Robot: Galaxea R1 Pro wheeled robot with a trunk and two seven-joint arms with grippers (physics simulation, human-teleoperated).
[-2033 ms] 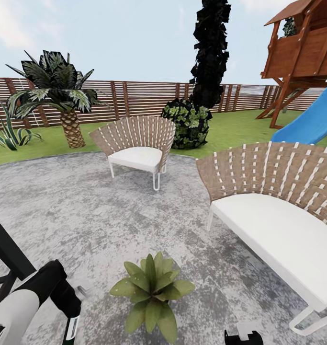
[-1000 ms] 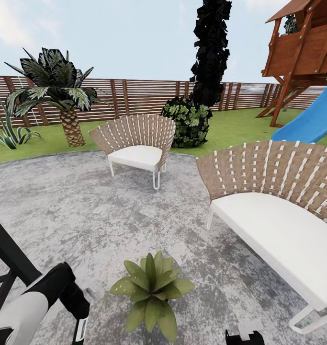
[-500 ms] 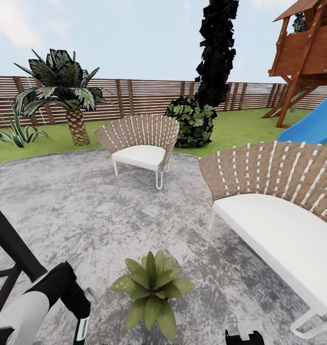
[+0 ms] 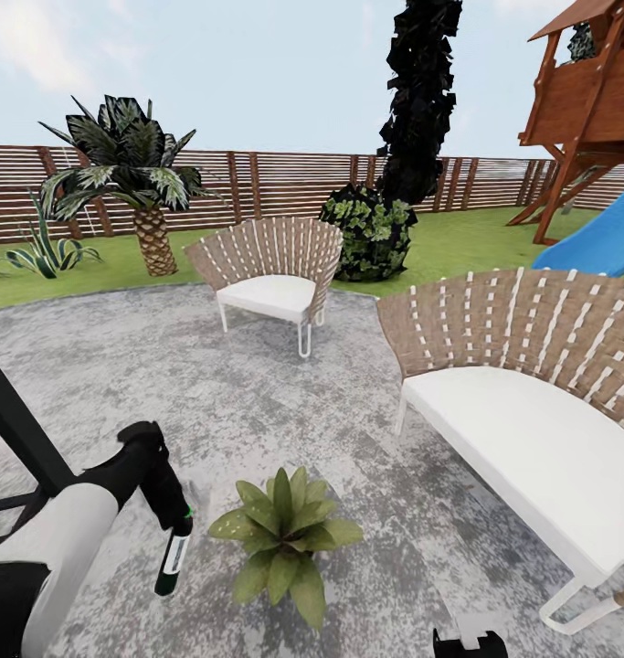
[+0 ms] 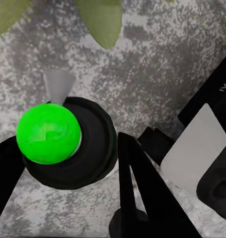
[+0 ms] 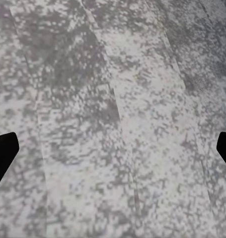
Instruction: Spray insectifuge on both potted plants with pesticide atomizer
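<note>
The left gripper (image 4: 170, 521) pinches the slim dark-green pesticide atomizer (image 4: 173, 564) beside the low green-leaved potted plant (image 4: 282, 533) on the grey stone patio (image 4: 211, 402). Best aim the nozzle toward its leaves. The right gripper (image 6: 113, 148) is spread.

a round grey stone patio (image 4: 211, 384) lay in the foreground, with a woven chair (image 4: 270, 274) farther off and a woven sofa (image 4: 531, 402) at the right. beyond them ran green lawn (image 4: 458, 242) and a brown slatted fence (image 4: 275, 187). a palm (image 4: 133, 174) stood far left, a wooden playhouse (image 4: 590, 100) with a blue slide (image 4: 595, 242) far right, under a pale sky.
</note>
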